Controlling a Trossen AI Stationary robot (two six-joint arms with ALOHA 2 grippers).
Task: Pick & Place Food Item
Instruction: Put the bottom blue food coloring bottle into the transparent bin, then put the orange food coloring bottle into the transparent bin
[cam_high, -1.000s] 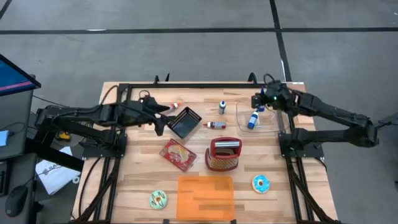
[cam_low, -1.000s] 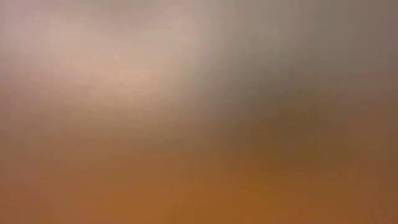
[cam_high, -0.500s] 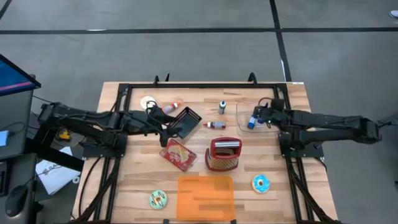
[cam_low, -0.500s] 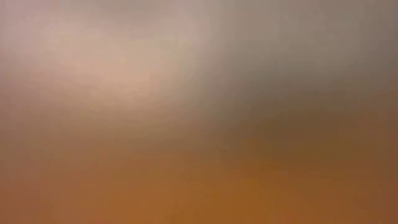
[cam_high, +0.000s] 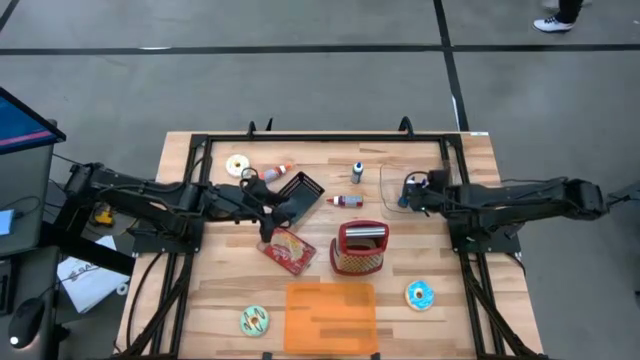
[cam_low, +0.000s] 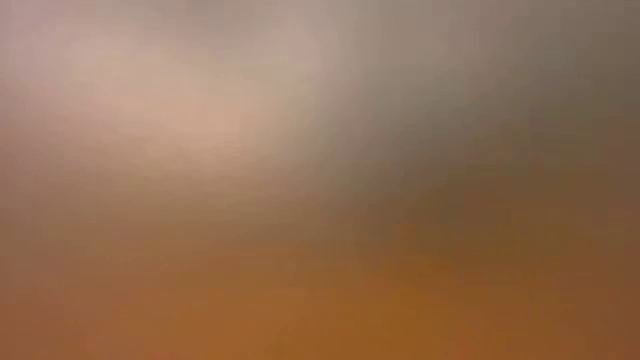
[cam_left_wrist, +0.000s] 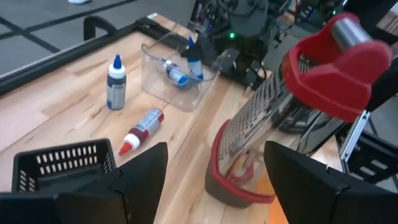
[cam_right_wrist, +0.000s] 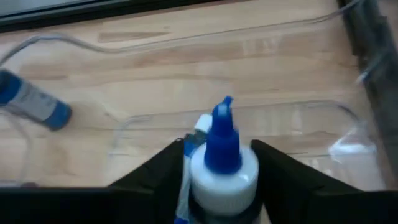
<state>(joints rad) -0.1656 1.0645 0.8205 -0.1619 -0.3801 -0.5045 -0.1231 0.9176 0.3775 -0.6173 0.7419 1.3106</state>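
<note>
Right gripper (cam_right_wrist: 214, 163): low over the clear plastic container (cam_high: 392, 200) at the table's right, its two dark fingers (cam_right_wrist: 155, 171) standing at either side of a white bottle with a blue cap (cam_right_wrist: 221, 163); whether they press on it or stand just off it, I cannot tell.
Second blue-capped tube (cam_right_wrist: 32, 103): lying on its side inside the same container.
Left gripper (cam_left_wrist: 214, 177): fingers apart and holding nothing, hovering at the near edge of the black basket (cam_high: 298, 196), left of centre.
Red-capped bottle (cam_left_wrist: 142, 128): lying flat on the wood between the basket and the container.
Small blue-topped bottle (cam_left_wrist: 115, 83): upright, just beyond it.
Red-handled grater (cam_high: 359, 247): mid-table, near side of the container.
Red food packet (cam_high: 287, 250): left of the grater.
Orange board (cam_high: 331, 315): near edge.
Doughnuts: blue one (cam_high: 420, 295) right of the board, pale one (cam_high: 254, 320) left of it.
Low view: only blur.
</note>
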